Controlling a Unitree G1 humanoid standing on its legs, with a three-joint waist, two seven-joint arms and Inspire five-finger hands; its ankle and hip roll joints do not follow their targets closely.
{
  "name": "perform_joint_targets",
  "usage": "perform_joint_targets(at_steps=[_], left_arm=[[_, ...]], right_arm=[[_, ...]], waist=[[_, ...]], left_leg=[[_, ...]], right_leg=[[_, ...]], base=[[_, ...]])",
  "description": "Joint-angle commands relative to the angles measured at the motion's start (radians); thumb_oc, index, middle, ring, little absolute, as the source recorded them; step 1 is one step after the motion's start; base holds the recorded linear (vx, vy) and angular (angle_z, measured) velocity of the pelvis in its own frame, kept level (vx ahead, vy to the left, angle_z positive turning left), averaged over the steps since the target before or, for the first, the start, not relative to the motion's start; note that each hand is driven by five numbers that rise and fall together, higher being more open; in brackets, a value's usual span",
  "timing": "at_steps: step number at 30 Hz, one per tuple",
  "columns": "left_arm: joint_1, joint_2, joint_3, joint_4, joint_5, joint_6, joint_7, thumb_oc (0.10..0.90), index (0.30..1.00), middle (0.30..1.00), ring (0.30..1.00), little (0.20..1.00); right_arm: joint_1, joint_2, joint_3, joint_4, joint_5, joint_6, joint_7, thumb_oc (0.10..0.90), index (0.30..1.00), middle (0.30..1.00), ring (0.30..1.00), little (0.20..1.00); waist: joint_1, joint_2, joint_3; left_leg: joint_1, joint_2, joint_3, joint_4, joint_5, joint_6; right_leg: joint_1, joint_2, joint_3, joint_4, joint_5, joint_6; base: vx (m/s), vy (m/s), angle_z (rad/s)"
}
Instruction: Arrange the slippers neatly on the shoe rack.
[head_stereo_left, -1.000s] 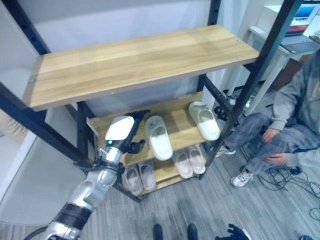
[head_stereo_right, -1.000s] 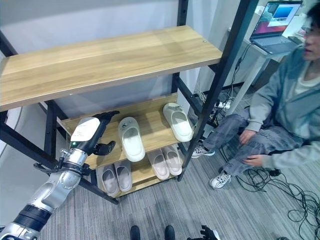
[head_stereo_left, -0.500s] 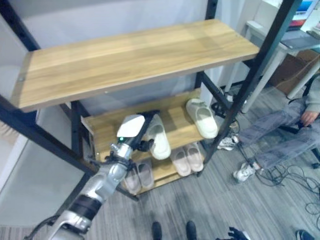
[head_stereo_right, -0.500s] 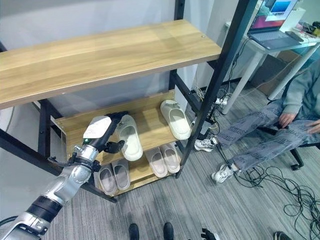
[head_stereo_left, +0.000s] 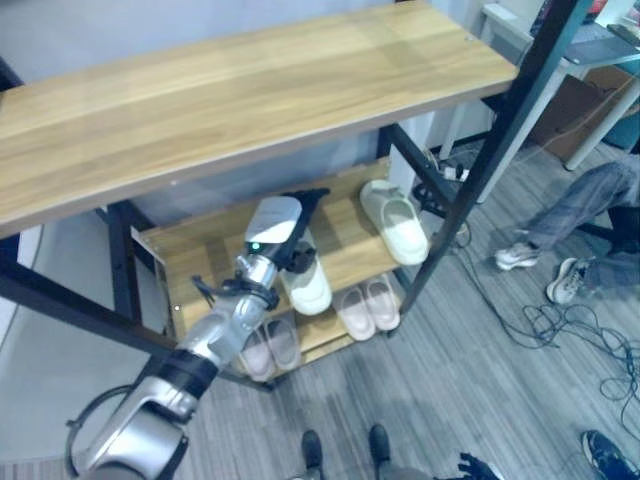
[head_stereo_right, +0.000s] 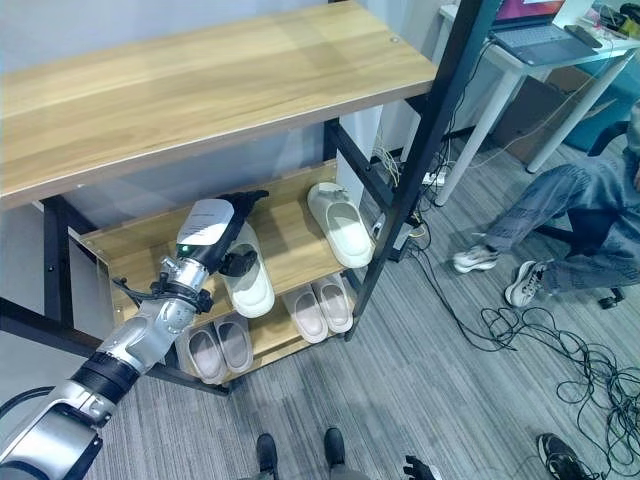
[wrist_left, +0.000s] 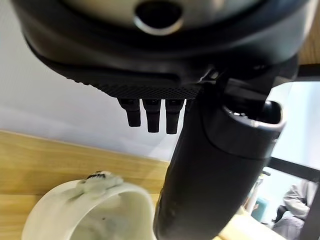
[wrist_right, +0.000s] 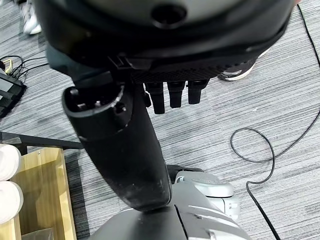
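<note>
Since a second ago the left hand (head_stereo_right: 222, 225) has reached further over the middle shelf (head_stereo_right: 290, 235) and now sits above the toe end of the near slipper (head_stereo_right: 250, 285), which it was beside before; whether it touches the slipper cannot be told. Its dark fingers (wrist_left: 152, 116) stretch out straight in a close row, the thick thumb (wrist_left: 210, 175) apart from them, nothing pinched; the left wrist view shows the slipper's rounded, matte off-white rim (wrist_left: 95, 200) just below the fingertips. That slipper is a smooth moulded slide lying heel toward the lower edge of the frame, at the centre of the pale, straight-grained wooden board. A second off-white slipper (head_stereo_right: 339, 223) of the same chunky shape lies well apart on the shelf's right end, angled beside the black metal upright (head_stereo_right: 420, 160). On the bottom shelf (head_stereo_right: 265, 345) two paler, pinkish pairs stand side by side: one pair (head_stereo_right: 221, 345) at lower left, one pair (head_stereo_right: 319, 305) toward the centre. The broad top board (head_stereo_right: 200, 90) has the same light wood grain. In the right wrist view the right hand (wrist_right: 165, 65) hangs over grey striped carpet (wrist_right: 260, 115), its fingers straight and together, holding nothing. A person's legs (head_stereo_right: 545, 215) in grey patterned trousers show at the right edge.
</note>
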Motion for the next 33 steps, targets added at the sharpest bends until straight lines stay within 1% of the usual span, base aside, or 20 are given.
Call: perform_joint_targets(at_steps=[1,5,6,7,12,13,15,17,18,20,22,23,25,26,29,31,32,33], left_arm=[[-0.215,0.035,0.039,0.047,0.041,0.024,0.076,0.8,0.9,0.9,0.9,0.9],[-0.195,0.041,0.054,0.045,0.044,0.029,0.082,0.8,0.9,0.9,0.9,0.9],[-0.188,0.038,0.058,0.046,0.042,0.029,0.077,0.656,0.684,0.684,0.684,0.684],[-0.172,0.029,0.066,0.042,0.031,0.023,0.066,0.4,0.3,0.3,0.3,0.3],[-0.205,0.01,0.064,-0.002,0.017,0.006,0.099,0.4,0.3,0.3,0.3,0.3],[-0.233,-0.017,0.048,-0.03,0.014,-0.009,0.114,0.4,0.3,0.3,0.3,0.3],[-0.246,-0.026,0.041,-0.032,0.013,-0.013,0.118,0.4,0.3,0.3,0.3,0.3],[-0.279,-0.051,0.022,-0.039,0.009,-0.021,0.128,0.4,0.3,0.3,0.3,0.3],[-0.321,-0.076,-0.001,-0.031,0.01,-0.022,0.136,0.4,0.3,0.3,0.3,0.3],[-0.346,-0.086,-0.015,-0.022,0.01,-0.023,0.139,0.4,0.3,0.3,0.3,0.3],[-0.405,-0.099,-0.042,0.003,0.013,-0.018,0.143,0.4,0.3,0.3,0.3,0.3],[-0.407,-0.1,-0.044,0.005,0.012,-0.018,0.144,0.4,0.3,0.3,0.3,0.3],[-0.47,-0.102,-0.066,0.027,0.016,-0.012,0.16,0.4,0.3,0.3,0.3,0.3],[-0.472,-0.103,-0.067,0.03,0.016,-0.013,0.161,0.4,0.3,0.3,0.3,0.3],[-0.545,-0.095,-0.101,0.065,0.033,0.0,0.18,0.4,0.3,0.3,0.3,0.3],[-0.548,-0.096,-0.102,0.068,0.033,-0.001,0.181,0.4,0.3,0.3,0.3,0.3],[-0.625,-0.062,-0.154,0.132,0.064,0.023,0.181,0.4,0.3,0.3,0.3,0.3],[-0.656,-0.044,-0.171,0.16,0.075,0.033,0.181,0.4,0.3,0.3,0.3,0.3]], right_arm=[[-0.001,-0.054,0.022,-0.06,0.002,-0.022,-0.026,0.8,0.9,0.9,0.9,0.9],[0.003,-0.054,0.016,-0.07,0.009,-0.032,-0.032,0.8,0.9,0.9,0.9,0.9],[0.005,-0.056,0.014,-0.072,0.008,-0.032,-0.033,0.8,0.9,0.9,0.9,0.9],[0.007,-0.056,0.013,-0.075,0.004,-0.03,-0.031,0.8,0.9,0.9,0.9,0.9],[0.001,-0.06,0.023,-0.094,0.012,-0.036,-0.028,0.8,0.9,0.9,0.9,0.9],[-0.006,-0.064,0.031,-0.102,0.018,-0.04,-0.03,0.8,0.9,0.9,0.9,0.9],[-0.006,-0.066,0.033,-0.104,0.02,-0.042,-0.03,0.8,0.9,0.9,0.9,0.9],[-0.006,-0.071,0.037,-0.107,0.025,-0.045,-0.033,0.8,0.9,0.9,0.9,0.9],[-0.01,-0.077,0.041,-0.11,0.027,-0.048,-0.036,0.8,0.9,0.9,0.9,0.9],[-0.014,-0.081,0.042,-0.109,0.027,-0.049,-0.038,0.8,0.9,0.9,0.9,0.9],[-0.021,-0.091,0.042,-0.112,0.031,-0.052,-0.044,0.8,0.9,0.9,0.9,0.9],[-0.022,-0.091,0.041,-0.112,0.031,-0.052,-0.044,0.8,0.9,0.9,0.9,0.9],[-0.03,-0.105,0.043,-0.113,0.034,-0.056,-0.052,0.8,0.9,0.9,0.9,0.9],[-0.031,-0.105,0.043,-0.113,0.034,-0.056,-0.052,0.8,0.9,0.9,0.9,0.9],[-0.037,-0.126,0.044,-0.117,0.041,-0.064,-0.057,0.8,0.9,0.9,0.9,0.9],[-0.038,-0.126,0.043,-0.117,0.041,-0.064,-0.057,0.8,0.9,0.9,0.9,0.9],[-0.052,-0.137,0.039,-0.122,0.052,-0.075,-0.063,0.8,0.9,0.9,0.9,0.9],[-0.055,-0.138,0.04,-0.124,0.054,-0.077,-0.062,0.8,0.9,0.9,0.9,0.9]], waist=[[0.005,-0.015,0.016],[0.008,-0.019,0.026],[0.008,-0.019,0.027],[0.009,-0.02,0.03],[0.006,-0.022,0.054],[0.0,-0.023,0.068],[-0.001,-0.022,0.072],[-0.005,-0.019,0.081],[-0.012,-0.017,0.09],[-0.013,-0.016,0.094],[-0.024,-0.012,0.101],[-0.023,-0.012,0.101],[-0.034,-0.008,0.107],[-0.033,-0.008,0.107],[-0.044,-0.006,0.116],[-0.043,-0.006,0.115],[-0.052,-0.005,0.124],[-0.054,-0.006,0.124]], left_leg=[[-0.001,0.006,-0.072,-0.006,-0.084,-0.047],[-0.007,0.007,-0.072,-0.006,-0.085,-0.046],[-0.008,0.007,-0.071,-0.006,-0.086,-0.045],[-0.009,0.006,-0.071,-0.006,-0.087,-0.045],[-0.028,0.005,-0.074,-0.006,-0.081,-0.044],[-0.039,0.006,-0.075,-0.006,-0.077,-0.044],[-0.043,0.006,-0.073,-0.006,-0.076,-0.044],[-0.051,0.006,-0.07,-0.006,-0.074,-0.044],[-0.061,0.007,-0.068,-0.006,-0.071,-0.044],[-0.066,0.007,-0.065,-0.006,-0.07,-0.044],[-0.076,0.009,-0.06,-0.006,-0.068,-0.045],[-0.077,0.009,-0.06,-0.006,-0.068,-0.045],[-0.09,0.011,-0.054,-0.006,-0.064,-0.048],[-0.091,0.011,-0.053,-0.006,-0.064,-0.048],[-0.109,0.016,-0.048,-0.006,-0.06,-0.051],[-0.111,0.016,-0.048,-0.006,-0.06,-0.051],[-0.132,0.018,-0.043,-0.006,-0.054,-0.055],[-0.138,0.02,-0.043,-0.006,-0.053,-0.056]], right_leg=[[-0.015,-0.087,-0.072,0.028,-0.017,0.106],[-0.023,-0.087,-0.073,0.032,-0.018,0.105],[-0.024,-0.088,-0.073,0.031,-0.018,0.105],[-0.026,-0.088,-0.074,0.031,-0.018,0.104],[-0.049,-0.088,-0.073,0.036,-0.016,0.103],[-0.06,-0.09,-0.069,0.038,-0.012,0.103],[-0.064,-0.09,-0.068,0.039,-0.012,0.103],[-0.077,-0.091,-0.064,0.041,-0.009,0.102],[-0.089,-0.093,-0.059,0.042,-0.005,0.103],[-0.095,-0.093,-0.057,0.043,-0.004,0.103],[-0.109,-0.095,-0.05,0.042,0.0,0.104],[-0.111,-0.095,-0.05,0.043,0.0,0.104],[-0.126,-0.094,-0.045,0.039,0.006,0.106],[-0.127,-0.094,-0.045,0.039,0.007,0.105],[-0.146,-0.094,-0.041,0.037,0.011,0.107],[-0.148,-0.094,-0.041,0.037,0.011,0.107],[-0.17,-0.094,-0.037,0.032,0.021,0.11],[-0.173,-0.093,-0.037,0.028,0.023,0.111]], base=[[-0.01,0.018,-0.08],[0.0,0.006,-0.03],[0.0,0.0,0.0],[0.0,0.0,0.0],[0.0,0.0,0.0],[0.0,0.0,0.0],[-0.01,0.003,-0.02],[-0.01,-0.005,-0.02],[0.0,0.0,0.0],[0.0,0.0,0.0],[0.0,-0.009,-0.06],[0.0,-0.015,-0.12],[0.0,-0.008,-0.14],[0.01,-0.01,-0.12],[0.01,-0.012,-0.09],[0.01,-0.013,-0.11],[0.03,-0.029,-0.06],[0.05,-0.034,0.03]])
